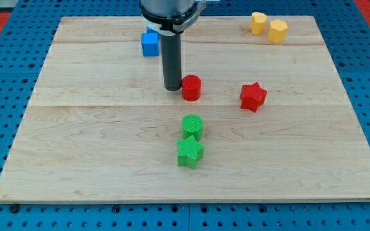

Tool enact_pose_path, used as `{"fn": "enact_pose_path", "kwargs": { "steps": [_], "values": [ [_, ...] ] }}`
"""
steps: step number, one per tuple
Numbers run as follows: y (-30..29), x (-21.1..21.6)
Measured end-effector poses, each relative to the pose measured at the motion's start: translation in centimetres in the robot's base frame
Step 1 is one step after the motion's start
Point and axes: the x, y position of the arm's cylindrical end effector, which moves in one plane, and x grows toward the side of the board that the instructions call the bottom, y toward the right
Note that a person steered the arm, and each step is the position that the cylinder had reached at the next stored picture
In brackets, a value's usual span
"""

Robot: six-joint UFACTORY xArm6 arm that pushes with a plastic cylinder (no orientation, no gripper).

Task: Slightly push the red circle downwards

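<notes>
- Taking the red circle (pixel 191 87) as the landmark: it sits on the wooden board (pixel 95 160) a little above the board's middle, and my tip (pixel 173 88) stands just beside it on the view's left, touching it or nearly so; I cannot tell which.
- There are no jaws to report: the arm ends in a plain rod, so nothing is clasped or let go, only pushed.
- The main risk, as I judge it: from this side-on position, any advance would drive the red circle toward the view's right, not downwards. My tip would need to come round to the circle's upper side first.
- Swinging round too close could clip the circle and nudge it off line before the push begins.
- An off-centre contact on a round block would likely let it roll aside or slip past the rod.
- Pushing too far matters as well: the green circle (pixel 192 126) lies directly below the red circle, with the green star (pixel 190 151) touching it further down. A long shove would run into them.
- The red star (pixel 253 96) sits to the right of the red circle, apart from it.
- The blue block (pixel 149 43) lies up and to the left of the red circle, clear of the rod, with a second blue piece behind it; the two yellow blocks (pixel 268 27) are well away, up and to the right. None of these obstructs a downward push.
</notes>
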Motion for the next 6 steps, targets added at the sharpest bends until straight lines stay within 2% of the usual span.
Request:
{"fn": "enact_pose_path", "kwargs": {
  "steps": [1,2,3,4,6],
  "values": [
    [1.2,-2.9],
    [6.3,-3.0],
    [3.6,-2.2],
    [0.2,-4.5],
    [3.7,1.3]
  ]
}}
